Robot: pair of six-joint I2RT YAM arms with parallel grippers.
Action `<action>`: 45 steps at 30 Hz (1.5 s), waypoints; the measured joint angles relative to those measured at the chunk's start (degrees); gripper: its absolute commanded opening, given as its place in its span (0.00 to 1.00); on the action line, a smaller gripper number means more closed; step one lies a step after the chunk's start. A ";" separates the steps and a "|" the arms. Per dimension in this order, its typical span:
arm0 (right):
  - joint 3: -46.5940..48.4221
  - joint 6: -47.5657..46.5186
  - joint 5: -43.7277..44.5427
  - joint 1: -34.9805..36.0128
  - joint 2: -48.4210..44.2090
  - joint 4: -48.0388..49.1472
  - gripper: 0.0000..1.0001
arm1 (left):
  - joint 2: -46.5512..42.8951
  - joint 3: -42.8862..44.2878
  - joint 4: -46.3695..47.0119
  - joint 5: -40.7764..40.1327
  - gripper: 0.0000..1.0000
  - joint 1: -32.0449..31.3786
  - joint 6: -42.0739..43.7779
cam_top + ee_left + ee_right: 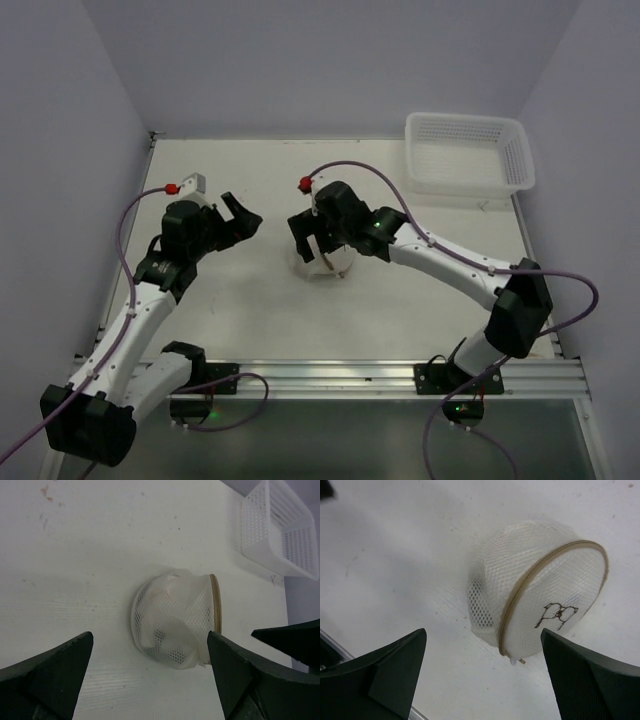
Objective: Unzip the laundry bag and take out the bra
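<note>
White tabletop (400, 310) at centre stage, and the small round white mesh laundry bag (540, 595) lies tipped on its side, tan hoop on edge, right beneath the right gripper (482, 635), whose jaws are wide apart and empty, with its dome facing the farther left gripper (243, 215), likewise spread open.

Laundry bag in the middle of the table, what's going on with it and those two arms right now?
The mesh laundry bag lies on its side on the table, held by nothing. The right end effector hovers just above it, open; the left end effector sits beside it, also open. What looks like the bra shows white through the mesh, not yet out.
</note>
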 measured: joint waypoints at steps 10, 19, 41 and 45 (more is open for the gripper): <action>-14.05 15.85 -0.39 -21.88 -18.21 0.44 0.99 | 18.64 8.11 2.38 -2.95 0.98 -20.44 -4.92; -33.66 22.56 -9.22 -27.85 -29.75 3.69 0.99 | 31.28 12.37 4.74 -5.97 0.81 -27.39 -5.09; -43.89 16.83 -36.37 -27.71 -27.58 30.51 0.81 | 32.61 10.16 11.13 0.11 0.00 -21.68 -9.42; -43.87 14.97 -39.47 -27.26 -25.16 33.53 0.74 | 30.71 9.29 15.17 4.42 0.00 -19.04 -11.32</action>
